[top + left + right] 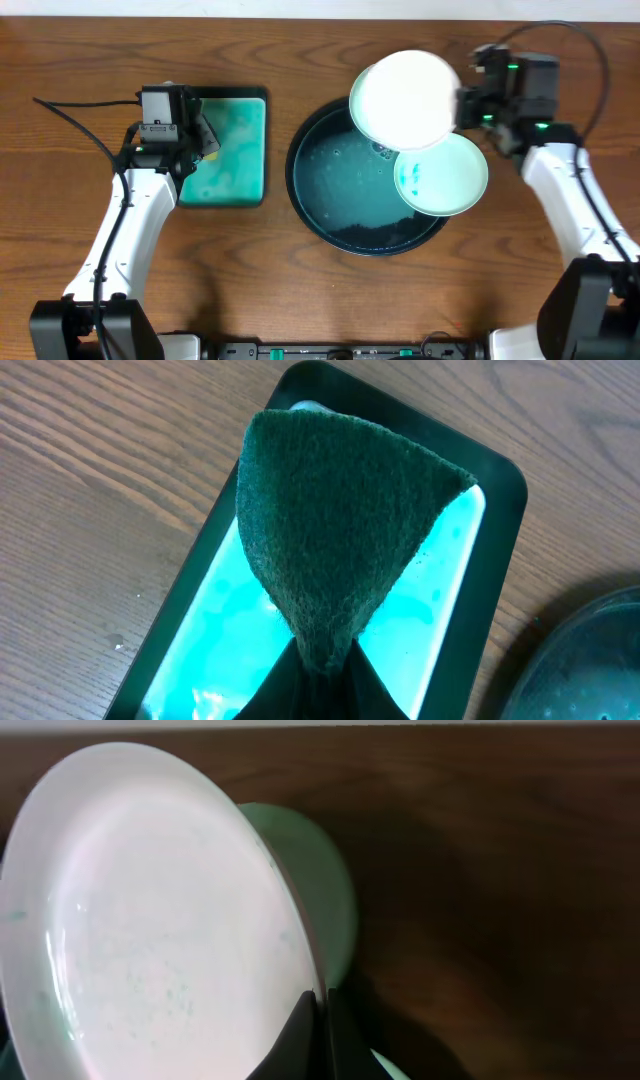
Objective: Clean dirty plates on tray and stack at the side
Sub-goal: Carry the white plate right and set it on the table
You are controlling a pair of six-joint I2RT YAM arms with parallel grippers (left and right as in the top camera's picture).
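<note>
Overhead: grips white plate [405,100] by its rim in right claw [462,103], tilted above black tray [325,195].
Pinches green scouring pad [340,530] in left claw [205,140], rectangular teal tray [235,165] right beneath; has teal-smeared plate [445,178] lying just beside right claw, on black tray.

The white plate [405,98] covers part of the tray [293,180] rim and aqua plate [450,180]
</note>
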